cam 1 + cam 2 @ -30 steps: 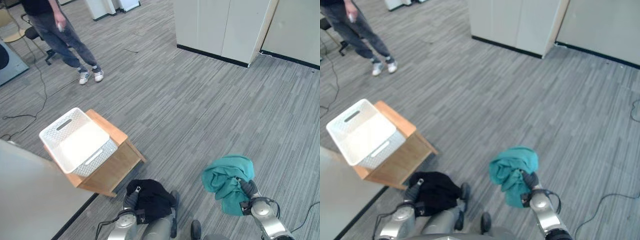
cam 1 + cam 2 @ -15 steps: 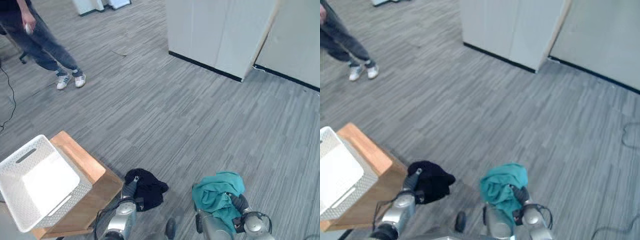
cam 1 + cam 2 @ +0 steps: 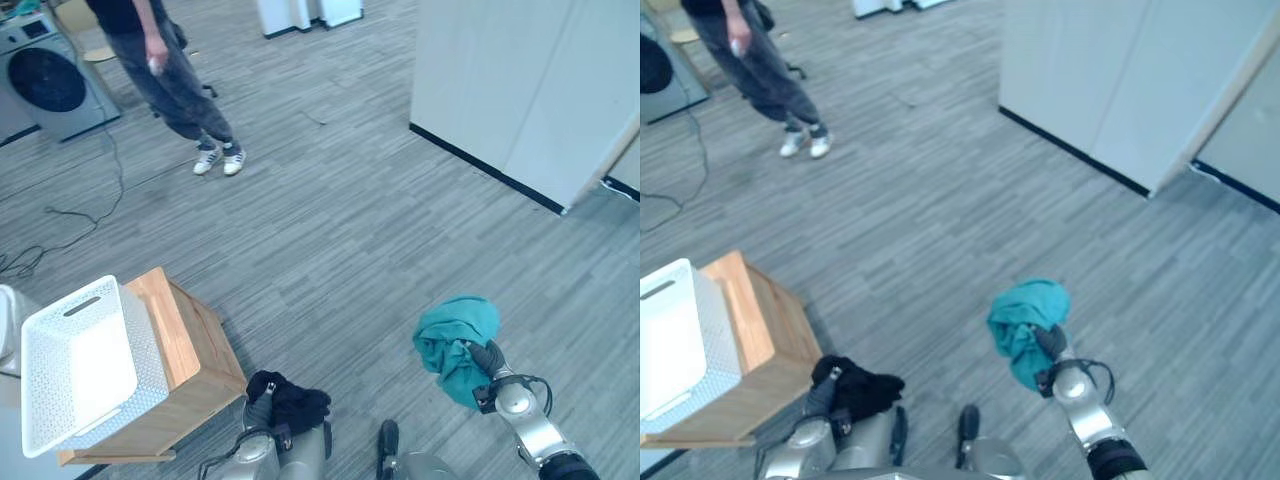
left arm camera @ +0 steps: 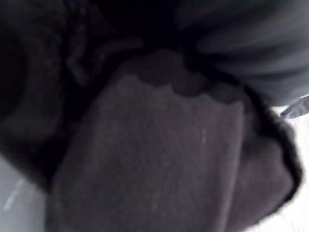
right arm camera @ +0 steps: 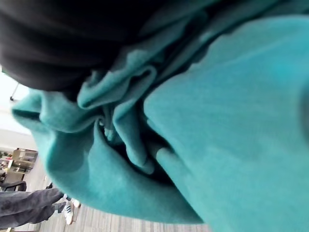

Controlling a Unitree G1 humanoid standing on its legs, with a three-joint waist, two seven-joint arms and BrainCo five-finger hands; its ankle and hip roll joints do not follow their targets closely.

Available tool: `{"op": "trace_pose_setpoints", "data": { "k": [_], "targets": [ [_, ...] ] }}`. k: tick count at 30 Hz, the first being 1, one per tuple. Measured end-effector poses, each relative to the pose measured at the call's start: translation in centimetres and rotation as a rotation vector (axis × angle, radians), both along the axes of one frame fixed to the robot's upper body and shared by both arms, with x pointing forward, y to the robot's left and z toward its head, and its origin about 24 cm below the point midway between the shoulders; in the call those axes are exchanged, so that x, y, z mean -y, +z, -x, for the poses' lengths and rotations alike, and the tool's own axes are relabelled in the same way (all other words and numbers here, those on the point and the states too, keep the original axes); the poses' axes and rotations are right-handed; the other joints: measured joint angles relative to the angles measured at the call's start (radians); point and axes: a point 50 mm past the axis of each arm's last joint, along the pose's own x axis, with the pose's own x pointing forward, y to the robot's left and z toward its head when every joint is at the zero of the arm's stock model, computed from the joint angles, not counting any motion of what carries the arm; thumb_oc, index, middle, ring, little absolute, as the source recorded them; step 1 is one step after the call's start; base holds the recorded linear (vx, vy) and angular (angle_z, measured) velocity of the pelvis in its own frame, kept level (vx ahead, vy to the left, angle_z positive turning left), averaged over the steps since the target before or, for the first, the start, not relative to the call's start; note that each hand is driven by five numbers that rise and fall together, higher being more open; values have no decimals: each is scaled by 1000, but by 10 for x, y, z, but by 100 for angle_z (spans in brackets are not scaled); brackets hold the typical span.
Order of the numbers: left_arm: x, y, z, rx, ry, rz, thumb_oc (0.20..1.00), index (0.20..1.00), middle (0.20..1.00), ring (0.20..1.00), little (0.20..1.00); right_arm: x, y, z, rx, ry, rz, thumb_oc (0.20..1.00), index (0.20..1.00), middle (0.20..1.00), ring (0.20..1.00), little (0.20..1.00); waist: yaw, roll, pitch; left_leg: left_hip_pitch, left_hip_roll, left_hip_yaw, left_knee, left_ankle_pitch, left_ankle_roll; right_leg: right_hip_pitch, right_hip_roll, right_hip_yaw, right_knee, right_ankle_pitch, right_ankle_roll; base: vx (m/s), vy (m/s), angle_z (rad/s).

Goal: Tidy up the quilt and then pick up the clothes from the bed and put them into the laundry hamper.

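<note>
Holding a bunched black garment [image 3: 290, 402], the left hand [image 3: 262, 408] was low and closest to the robot, and its fingers were wrapped in the dark cloth. In the left wrist view the black cloth covered almost everything, so the grip looked closed on it. The right hand [image 3: 487, 358] was off to the robot's right, a little farther out. It held up a teal garment [image 3: 455, 332], which hung in a soft lump over the fingers. In the right wrist view the teal folds were squeezed tight against the hand's dark cover.

To the robot's left stood a low wooden stand [image 3: 190, 350]. On top of it sat a white laundry basket [image 3: 45, 400] with little holes in its sides and a slot handle at its far end. The inside of the basket looked white and bare. The basket hung out past the stand's left edge. The black garment was just beside the stand's near right corner, not in the basket.

Past the hands, the grey striped carpet [image 3: 340, 220] was wide and open. Farther away on the left, a person [image 3: 165, 70] in dark trousers and white shoes stood near a washing machine [image 3: 45, 80]. On the far right rose a pale wall panel [image 3: 520, 90] with a dark strip along its bottom edge.
</note>
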Motion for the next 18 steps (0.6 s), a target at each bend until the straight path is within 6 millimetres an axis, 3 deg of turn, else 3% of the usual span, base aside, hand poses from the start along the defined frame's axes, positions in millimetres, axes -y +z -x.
{"op": "trace_pose_setpoints", "data": {
  "k": [1, 2, 3, 4, 5, 6, 7, 8, 9, 10, 11, 12, 14, 15, 16, 17, 18],
  "targets": [
    [5, 0, 1, 0, -41, -2, 200, 200, 200, 200, 200, 1, -5, 11, -17, -11, 1, 200, 200, 200, 200, 200, -6, 14, -23, 20, -19, 22, -169, 14, 11, -9, 7, -47, 43, -51, 84, 248, 58, 73],
    [11, 2, -2, 19, -70, 4, 200, 200, 200, 200, 200, 6, -7, 18, -20, -32, 8, 200, 200, 200, 200, 200, -9, 58, -33, 24, 15, 123, -255, 26, 34, -30, 31, -77, 127, -109, 129, 539, 176, 136],
    [13, 6, -6, 40, -119, -1, 200, 200, 200, 200, 200, 10, -13, 29, -47, -67, 17, 200, 200, 200, 200, 200, -9, 57, -56, 43, 4, 331, -375, 41, 54, -2, 51, -163, 87, -112, 7, 296, 121, 117],
    [12, 9, -12, 56, -121, -3, 200, 200, 200, 200, 200, 7, -17, 35, -62, -81, 6, 200, 200, 200, 200, 200, -7, 51, -56, 78, -22, 459, -376, 24, 109, 20, 33, -191, 95, -145, 149, 533, 208, 115],
    [16, 8, -11, 54, -113, 10, 200, 200, 200, 200, 200, 10, -15, 35, -55, -81, 20, 200, 200, 200, 200, 200, -23, 84, -57, 95, -7, 476, -380, 18, 136, -4, 50, -167, 160, -112, 170, 339, 124, 62],
    [20, 5, -3, 44, -90, 36, 200, 200, 200, 200, 200, 13, -12, 38, -50, -68, 41, 200, 200, 200, 200, 200, -20, 150, -54, 135, 22, 408, -367, -10, 193, -59, 77, -102, 333, -148, 159, 573, 165, 85],
    [7, 0, 8, 6, -72, 6, 200, 200, 200, 200, 200, 9, -25, 52, -112, -71, 41, 200, 200, 200, 200, 200, -7, 61, -100, 221, -49, 358, -361, -22, 191, 17, 16, -128, 325, -322, -8, 466, 96, 108],
    [7, -4, 9, -27, -89, -1, 200, 200, 200, 200, 200, 11, -30, 57, -146, -85, 47, 200, 200, 200, 200, 200, -12, 40, -105, 238, -71, 363, -358, -29, 210, 15, -10, -155, 389, -321, 17, 360, 59, 124],
    [9, -3, 7, -19, -94, 1, 200, 200, 200, 200, 200, 16, -29, 59, -154, -70, 66, 200, 200, 200, 200, 200, -14, 33, -94, 229, -90, 377, -211, -116, 262, -49, -38, -143, 602, -314, 35, 401, -52, 127],
    [11, -4, 10, -26, -95, 6, 200, 200, 200, 200, 200, 23, -22, 55, -130, -43, 99, 200, 200, 200, 200, 200, -23, 90, -93, 243, -58, 257, -243, -164, 297, -133, -28, -108, 795, -260, 36, 269, -71, 113],
    [9, -4, 11, -34, -90, 4, 200, 200, 200, 200, 200, 21, -22, 55, -129, -46, 95, 200, 200, 200, 200, 200, -26, 91, -100, 266, -71, 222, -264, -155, 246, -167, -51, -101, 836, -265, 27, 451, -125, 123],
    [3, -2, 8, -22, -76, -10, 200, 200, 200, 200, 200, 19, -18, 53, -109, -34, 93, 200, 200, 200, 200, 200, -44, 99, -97, 289, -71, 144, -314, -123, 223, -234, -35, 10, 830, -274, 17, 354, -118, 158],
    [0, 2, 0, 2, -84, -34, 200, 200, 200, 200, 200, 18, -16, 52, -102, -22, 83, 200, 200, 200, 200, 200, -65, 97, -80, 333, -63, 16, -383, -88, 201, -269, -25, 113, 674, -267, 28, 560, -260, 173],
    [-2, 6, -9, 24, -96, -50, 200, 200, 200, 200, 200, 18, -17, 53, -106, -28, 80, 200, 200, 200, 200, 200, -73, 85, -71, 352, -52, -43, -405, -67, 176, -278, -34, 167, 552, -258, 37, 621, -337, 169],
    [-2, 8, -16, 37, -100, -59, 200, 200, 200, 200, 200, 19, -17, 54, -111, -26, 83, 200, 200, 200, 200, 200, -74, 94, -68, 352, -29, -137, -414, -72, 152, -272, -9, 245, 395, -240, 40, 518, -298, 237],
    [-1, 8, -23, 39, -102, -67, 200, 200, 200, 200, 200, 21, -18, 57, -119, -22, 88, 200, 200, 200, 200, 200, -101, 101, -66, 336, -7, -242, -416, -70, 147, -252, 2, 315, 223, -181, 66, 268, -136, 240],
    [-1, 11, -28, 51, -111, -82, 200, 200, 200, 200, 200, 20, -18, 57, -121, -21, 87, 200, 200, 200, 200, 200, -117, 95, -62, 330, 3, -288, -418, -69, 141, -242, -5, 342, 149, -148, 81, 69, -52, 232]
  ]
}}
